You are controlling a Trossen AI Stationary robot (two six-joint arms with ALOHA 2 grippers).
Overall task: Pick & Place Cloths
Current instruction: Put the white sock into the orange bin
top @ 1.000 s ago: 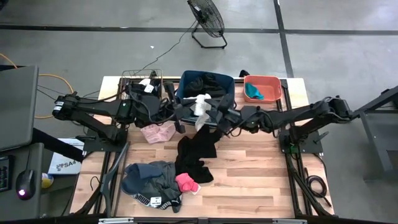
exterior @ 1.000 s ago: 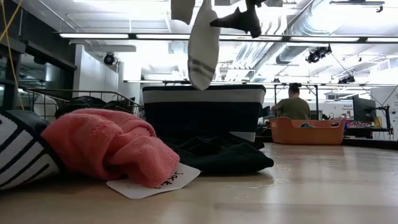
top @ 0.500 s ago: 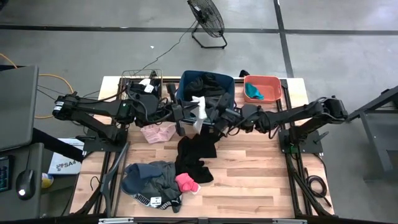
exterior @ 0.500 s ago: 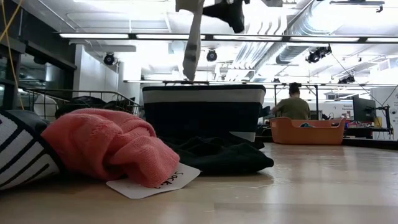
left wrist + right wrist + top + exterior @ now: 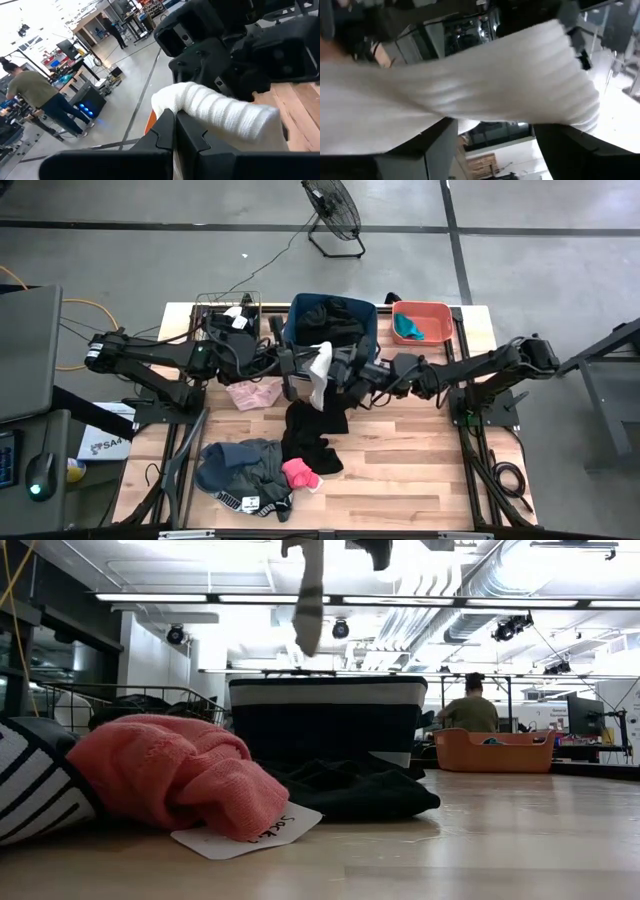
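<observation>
1. White sock (image 5: 319, 366): held in the air over the middle of the surface (image 5: 420, 470), just near of the blue bin (image 5: 332, 320). Only the left tool grips it. In the low view it hangs as a narrow strip above the bin.
2. Left tool (image 5: 296, 368): reaching in from the left, closed on the white sock; the left wrist view shows its fingers (image 5: 165, 131) pinched together on the ribbed fabric.
3. Right tool (image 5: 345, 372): reaching in from the right, meeting the left tool at the sock; the right wrist view shows the ribbed sock stretched between its fingers (image 5: 435, 145), still part open and not yet gripping the same piece.
4. Blue bin: far centre of the surface, already holding dark garments (image 5: 335, 308). Judged: part of the sorting is done.
5. Coral tub (image 5: 421, 320): far right, holding a teal piece (image 5: 405, 329).
6. Wire basket (image 5: 228, 315): far left, with dark and white items inside.
7. Pale pink cloth (image 5: 253, 391): on the surface, left of centre, just near of the left arm.
8. Black cloth (image 5: 315, 430): spread at centre, below the held sock.
9. Bright pink cloth (image 5: 301, 474): near centre, touching the black piece.
10. Grey and dark pile (image 5: 240, 470): near left, with a striped piece at its near edge.
11. Progress, as a judgement: roughly midway; one sock in hand not yet dropped, and at least four pieces left on the surface.
</observation>
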